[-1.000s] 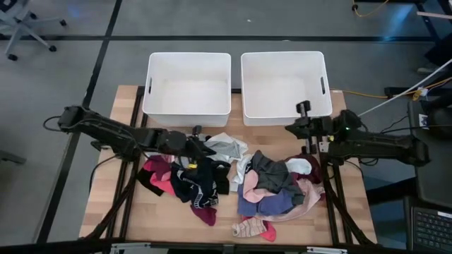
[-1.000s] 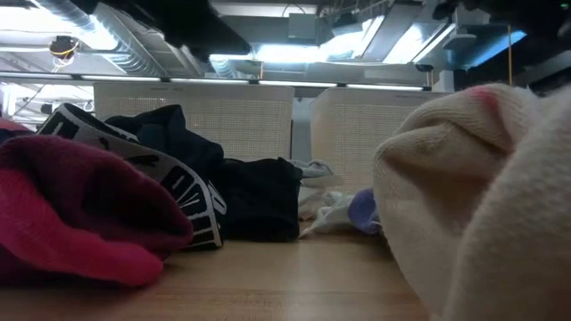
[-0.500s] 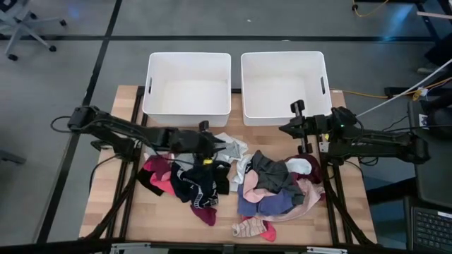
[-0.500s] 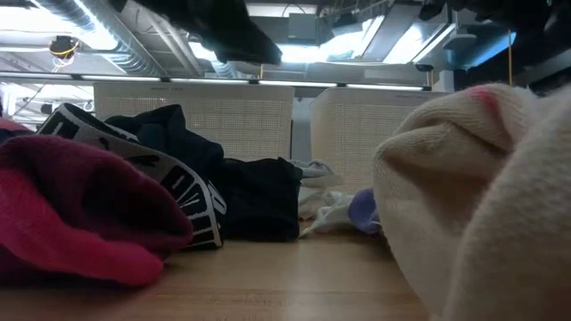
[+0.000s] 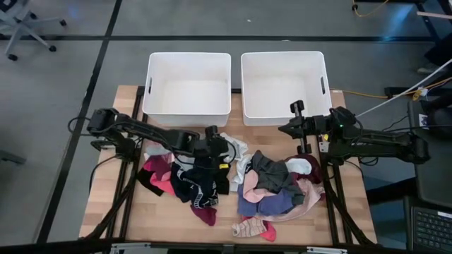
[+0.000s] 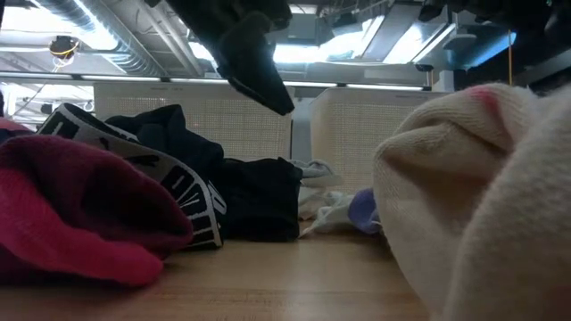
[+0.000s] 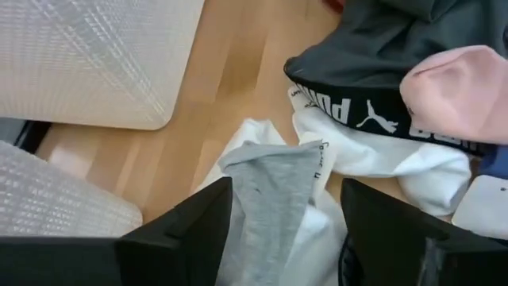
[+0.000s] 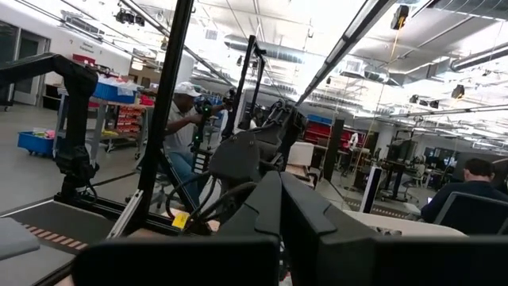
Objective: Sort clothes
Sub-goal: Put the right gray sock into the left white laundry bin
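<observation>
Grey floor with dark seams, bright ceiling lights over a cluttered workshop.

two white bins, two arms, one clothes pile

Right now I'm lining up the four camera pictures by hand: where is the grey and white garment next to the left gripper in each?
High view: grey and white garment, mid-table, at the left gripper, just below the left bin.
Low view: pale bundle far back.
Left wrist view: between the open fingers.
Right wrist view: not in it.
Shared landmark: the left bin, also in the left wrist view.
</observation>
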`<state>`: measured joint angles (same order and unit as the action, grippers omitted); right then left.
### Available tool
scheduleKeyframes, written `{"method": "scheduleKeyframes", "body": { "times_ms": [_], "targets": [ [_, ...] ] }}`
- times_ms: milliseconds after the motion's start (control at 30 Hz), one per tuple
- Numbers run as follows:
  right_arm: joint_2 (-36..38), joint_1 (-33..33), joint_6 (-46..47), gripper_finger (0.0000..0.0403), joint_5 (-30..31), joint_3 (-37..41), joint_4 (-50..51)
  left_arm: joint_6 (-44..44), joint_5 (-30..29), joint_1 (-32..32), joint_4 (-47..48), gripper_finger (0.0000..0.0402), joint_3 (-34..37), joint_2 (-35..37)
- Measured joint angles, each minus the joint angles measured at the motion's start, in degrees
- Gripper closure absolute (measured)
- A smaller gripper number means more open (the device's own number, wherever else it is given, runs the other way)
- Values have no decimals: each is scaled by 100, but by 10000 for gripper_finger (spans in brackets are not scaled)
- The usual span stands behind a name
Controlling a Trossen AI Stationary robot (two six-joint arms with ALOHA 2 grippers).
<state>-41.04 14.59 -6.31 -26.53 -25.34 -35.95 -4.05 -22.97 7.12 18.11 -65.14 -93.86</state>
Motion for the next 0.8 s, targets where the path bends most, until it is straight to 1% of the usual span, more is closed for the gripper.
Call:
{"method": "scheduleKeyframes", "body": {
  "times_ms": [67,233,400,800],
  "targets": [
    [0,0,-2,397,15,0,-18,-65,-120,-52,80,179,7,0],
    [0,0,-2,397,40,0,-25,-441,-158,-215,176,191,9,-69],
    [0,0,-3,397,40,2,-11,-555,185,-306,264,200,13,-258],
    [0,0,-2,397,40,4,-8,-476,232,-385,286,204,15,-645]
  ]
}}
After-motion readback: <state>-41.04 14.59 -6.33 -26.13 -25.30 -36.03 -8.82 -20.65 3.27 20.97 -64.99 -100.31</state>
